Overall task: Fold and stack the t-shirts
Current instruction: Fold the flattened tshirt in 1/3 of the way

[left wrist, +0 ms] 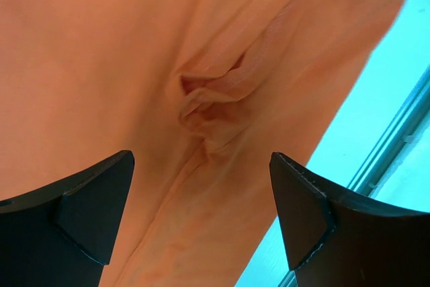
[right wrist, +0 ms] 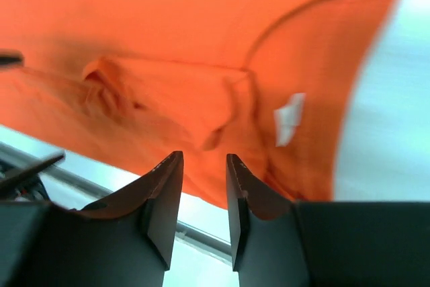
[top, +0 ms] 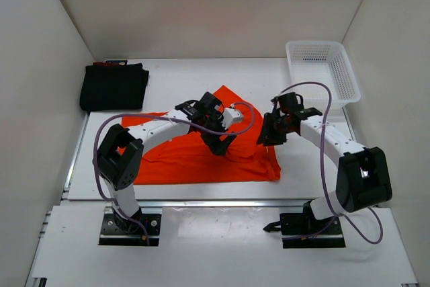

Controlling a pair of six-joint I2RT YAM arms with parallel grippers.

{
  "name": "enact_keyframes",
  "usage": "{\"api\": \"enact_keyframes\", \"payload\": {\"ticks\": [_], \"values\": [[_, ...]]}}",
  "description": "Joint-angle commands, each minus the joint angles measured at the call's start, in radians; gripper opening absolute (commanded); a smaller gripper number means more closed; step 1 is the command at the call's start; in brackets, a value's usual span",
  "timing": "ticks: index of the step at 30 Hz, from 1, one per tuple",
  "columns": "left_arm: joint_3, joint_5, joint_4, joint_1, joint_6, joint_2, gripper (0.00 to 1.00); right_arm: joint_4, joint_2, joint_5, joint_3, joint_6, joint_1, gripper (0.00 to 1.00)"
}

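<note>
Top view: the orange t-shirt (top: 195, 159) is lying at the centre of the table (top: 175, 72). Its body is spreading flat toward seven o'clock, and a raised corner is pointing toward twelve o'clock. The black t-shirt (top: 114, 87) is sitting folded at ten o'clock, with a sliver of dark red (top: 101, 64) showing at its far edge. Whether that sliver is the third shirt cannot be told.

The left gripper (top: 218, 144) is hovering over the middle of the orange cloth. In its wrist view the jaws are standing wide apart and empty, framing a pinched ridge (left wrist: 208, 99) of fabric. The right gripper (top: 267, 138) is hanging at the shirt's three o'clock edge. In its wrist view the jaws are only narrowly apart with nothing between them, and a white label (right wrist: 290, 117) is showing beyond them on the cloth. The white basket (top: 346, 75) is standing well apart at two o'clock.

The step in hand appears to be taking hold for the next fold. Doing it well probably means:
- the left jaws descending squarely over the ridge before closing;
- the right jaws widening enough to take the whole edge;
- both arms lifting together, so that the fold is landing straight and free of creases.
</note>
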Motion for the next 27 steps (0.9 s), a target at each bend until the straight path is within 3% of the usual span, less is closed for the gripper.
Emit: {"api": "enact_keyframes", "payload": {"ticks": [1, 8, 14, 20, 25, 27], "values": [[-0.011, 0.095, 0.066, -0.022, 0.032, -0.024, 0.93, -0.037, 0.044, -0.066, -0.009, 0.014, -0.009, 0.29], [-0.061, 0.021, 0.111, -0.048, 0.054, -0.008, 0.90, 0.047, 0.085, -0.069, -0.015, 0.156, 0.062, 0.29], [-0.081, -0.098, 0.148, -0.070, 0.078, 0.008, 0.87, 0.006, 0.136, -0.047, 0.012, 0.158, 0.051, 0.32], [-0.074, -0.124, 0.172, -0.079, 0.124, 0.035, 0.84, -0.015, 0.154, -0.026, 0.031, 0.150, 0.053, 0.33], [-0.075, -0.086, 0.175, -0.082, 0.109, 0.041, 0.77, 0.001, 0.193, -0.035, 0.029, 0.158, 0.045, 0.35], [-0.078, -0.079, 0.172, -0.085, 0.106, 0.044, 0.69, 0.028, 0.197, -0.044, 0.022, 0.167, 0.039, 0.33]]}}
